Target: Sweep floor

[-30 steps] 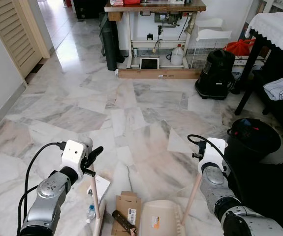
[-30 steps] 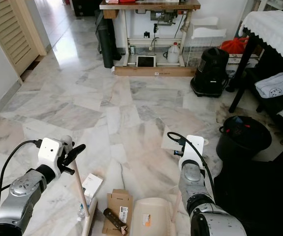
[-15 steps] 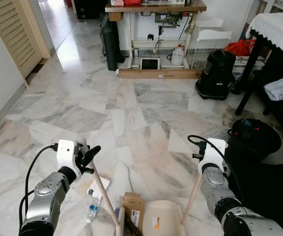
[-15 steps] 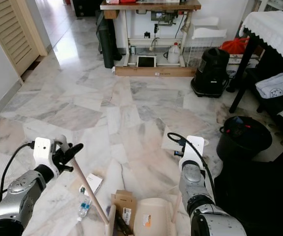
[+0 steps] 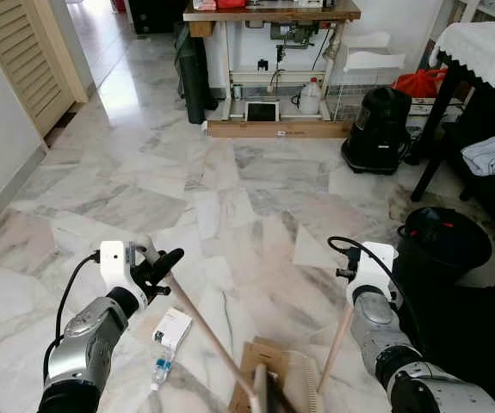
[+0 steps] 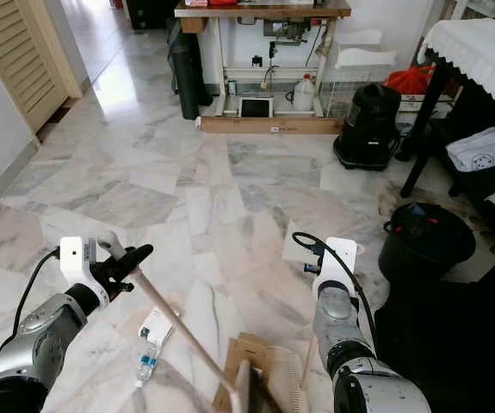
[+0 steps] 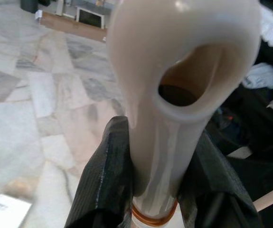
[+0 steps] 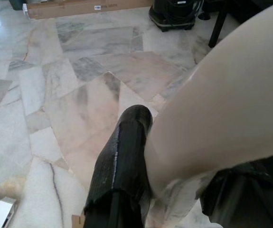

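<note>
Broom point(image 5: 213, 335), a light, stiff, smooth stick, is clamped near its top in your left hand point(image 5: 157, 267); your right hand point(image 5: 355, 297) grips the dustpan handle point(image 5: 337, 344).

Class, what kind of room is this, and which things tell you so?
Probably a home living or work room: marble floor, a sewing table by the wall, a black canister vacuum, and a louvred door.
</note>
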Motion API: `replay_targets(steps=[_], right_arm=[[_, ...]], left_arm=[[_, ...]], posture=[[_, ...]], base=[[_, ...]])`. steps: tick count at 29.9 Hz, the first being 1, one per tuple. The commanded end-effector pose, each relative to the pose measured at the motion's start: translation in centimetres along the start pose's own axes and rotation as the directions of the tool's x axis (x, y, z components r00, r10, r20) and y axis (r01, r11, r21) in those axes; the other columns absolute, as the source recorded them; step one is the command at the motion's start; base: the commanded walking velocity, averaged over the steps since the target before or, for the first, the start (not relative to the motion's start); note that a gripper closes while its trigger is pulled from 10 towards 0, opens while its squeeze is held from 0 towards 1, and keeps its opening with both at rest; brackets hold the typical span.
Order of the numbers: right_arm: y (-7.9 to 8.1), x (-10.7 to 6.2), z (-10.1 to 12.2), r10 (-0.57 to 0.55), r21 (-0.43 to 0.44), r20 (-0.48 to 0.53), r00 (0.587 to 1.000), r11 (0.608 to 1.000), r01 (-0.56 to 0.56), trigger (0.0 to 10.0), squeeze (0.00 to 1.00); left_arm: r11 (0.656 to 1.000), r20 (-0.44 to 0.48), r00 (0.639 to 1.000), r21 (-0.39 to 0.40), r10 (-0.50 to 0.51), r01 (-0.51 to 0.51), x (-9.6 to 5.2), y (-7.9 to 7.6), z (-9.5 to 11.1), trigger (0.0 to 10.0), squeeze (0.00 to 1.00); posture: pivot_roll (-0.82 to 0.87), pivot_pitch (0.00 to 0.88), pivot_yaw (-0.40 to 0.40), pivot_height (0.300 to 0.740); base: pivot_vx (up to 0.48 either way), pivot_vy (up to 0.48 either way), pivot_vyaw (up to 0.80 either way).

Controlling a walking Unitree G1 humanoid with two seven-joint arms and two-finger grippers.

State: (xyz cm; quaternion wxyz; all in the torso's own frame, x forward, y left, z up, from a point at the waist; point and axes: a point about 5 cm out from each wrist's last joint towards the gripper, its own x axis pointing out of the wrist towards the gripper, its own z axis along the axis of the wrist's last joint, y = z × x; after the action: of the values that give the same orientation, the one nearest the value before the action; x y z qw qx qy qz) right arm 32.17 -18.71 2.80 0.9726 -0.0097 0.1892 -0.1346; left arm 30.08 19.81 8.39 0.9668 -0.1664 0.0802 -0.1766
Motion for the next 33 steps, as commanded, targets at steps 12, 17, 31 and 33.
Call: replay_targets(steps=[12,17,31,33], right_arm=[[0.2,-0.1,-0.3,0.01,-0.008,-0.026,1.0,1.0,-0.01,10.0,0.0],[0.2,-0.1,-0.3,0.008,-0.006,-0.027,1.0,1.0,-0.008,10.0,0.0],[0.1,-0.1,-0.4,0.007,-0.009,-0.029,1.0,1.0,-0.008,10.0,0.0],[0.1,-0.1,-0.5,0.006,-0.009,-0.029,1.0,1.0,-0.007,10.0,0.0]], left_arm=[[0.996,0.17,0.985,0.087,-0.022,0.007,0.6,-1.4,4.7,10.0,0.0],[0.987,0.281,0.959,0.161,-0.023,-0.024,0.5,-2.0,7.7,10.0,0.0],[0.945,0.182,0.982,0.326,-0.039,-0.023,0.7,-2.1,6.1,10.0,0.0],[0.943,0.169,0.985,0.332,-0.041,-0.018,0.7,-2.1,5.7,10.0,0.0]], posture=[[0.11,0.0,0.015,0.74],[0.11,0.0,0.014,0.74],[0.11,0.0,0.014,0.74],[0.11,0.0,0.014,0.74]], base=[[0.0,0.0,0.0],[0.0,0.0,0.0],[0.0,0.0,0.0],[0.0,0.0,0.0]])
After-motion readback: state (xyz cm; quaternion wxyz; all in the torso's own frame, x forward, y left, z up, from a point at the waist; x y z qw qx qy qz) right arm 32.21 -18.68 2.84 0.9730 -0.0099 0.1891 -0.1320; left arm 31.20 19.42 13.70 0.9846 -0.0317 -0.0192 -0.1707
